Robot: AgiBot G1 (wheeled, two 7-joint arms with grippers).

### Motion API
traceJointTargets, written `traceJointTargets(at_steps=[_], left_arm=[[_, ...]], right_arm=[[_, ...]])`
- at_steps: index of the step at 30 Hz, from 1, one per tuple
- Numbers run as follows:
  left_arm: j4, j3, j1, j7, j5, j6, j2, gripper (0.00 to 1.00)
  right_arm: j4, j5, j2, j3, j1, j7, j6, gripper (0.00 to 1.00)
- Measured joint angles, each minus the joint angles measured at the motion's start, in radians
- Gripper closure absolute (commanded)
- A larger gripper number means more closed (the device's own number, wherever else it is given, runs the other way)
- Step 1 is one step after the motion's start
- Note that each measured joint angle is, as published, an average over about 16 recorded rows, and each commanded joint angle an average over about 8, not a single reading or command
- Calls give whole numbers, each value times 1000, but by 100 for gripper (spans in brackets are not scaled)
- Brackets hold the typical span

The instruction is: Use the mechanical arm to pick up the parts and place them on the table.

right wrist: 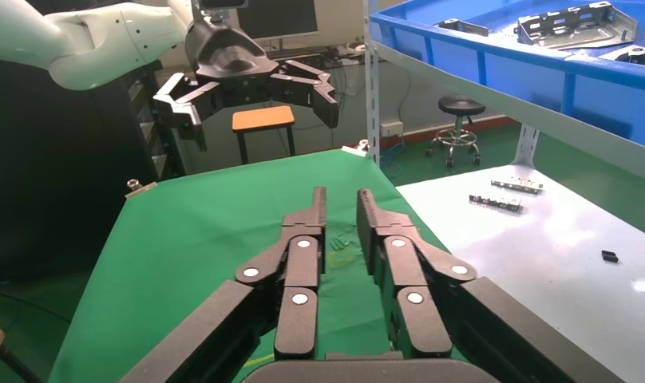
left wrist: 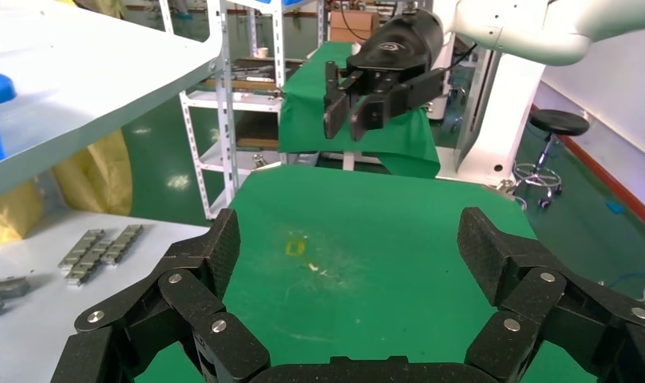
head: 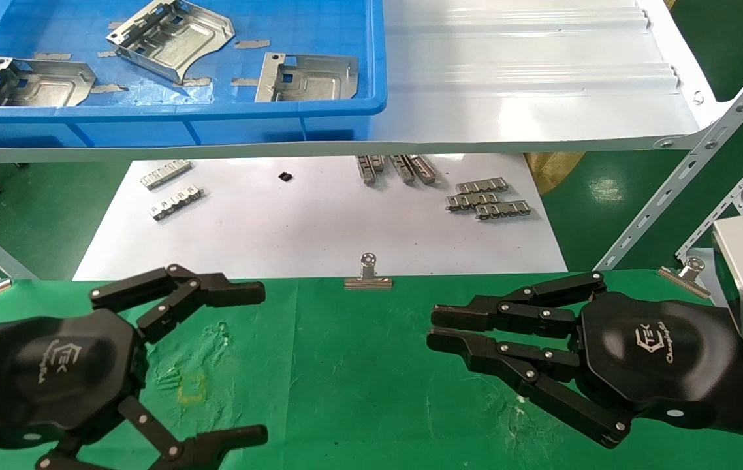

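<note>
Three silvery sheet-metal parts (head: pixel 172 36), (head: pixel 32 81), (head: pixel 309 78) lie in a blue bin (head: pixel 215 111) on the far shelf; some also show in the right wrist view (right wrist: pixel 579 22). My left gripper (head: pixel 262 365) hovers over the green-cloth table (head: pixel 345 378) at the near left, wide open and empty; it also shows in the left wrist view (left wrist: pixel 351 247). My right gripper (head: pixel 431 328) hovers over the cloth at the near right, its fingers drawn together with a narrow gap and nothing between them; it also shows in the right wrist view (right wrist: pixel 341 199). No part lies on the cloth.
A faint yellow square (head: pixel 191 388) marks the cloth near my left gripper. Beyond the cloth a white sheet (head: pixel 319 228) carries small toothed strips (head: pixel 489 199). Binder clips (head: pixel 368 277) hold the cloth's far edge. The glossy white shelf (head: pixel 528 78) overhangs, with slanted metal braces (head: pixel 704 163) at the right.
</note>
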Motion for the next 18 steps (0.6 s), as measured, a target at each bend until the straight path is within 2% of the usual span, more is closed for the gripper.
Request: traceJointTargets(at_steps=[4,8,18], left_arm=[[54,19,-103,-26,45,-17,34,0],[166,52,-250,-48,123,-43,92,0],[624,162,-637,-9,376,-157,277,0]], right_arm=[[0,0,0,0,0,0,0,100],[0,0,0,0,0,0,0,100],[0,0,0,0,0,0,0,100]])
